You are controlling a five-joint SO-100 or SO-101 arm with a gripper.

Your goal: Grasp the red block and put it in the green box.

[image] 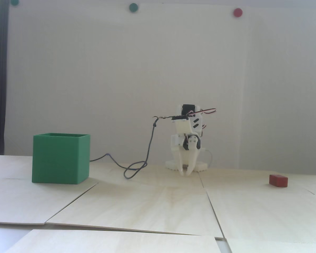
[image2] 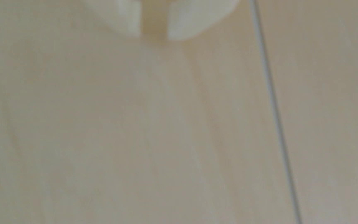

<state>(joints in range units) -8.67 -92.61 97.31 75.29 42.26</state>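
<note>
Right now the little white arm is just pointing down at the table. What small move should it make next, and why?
Probably swing toward the red block, to the right in the fixed view. The gripper hangs near the arm's base with a small empty gap between its fingertips, the block lies untouched far to its right, and the wrist view shows only bare wood. The green box stands on the opposite side, for later.

White wall [image: 121, 79] behind pale wooden boards [image: 137, 203]
</note>
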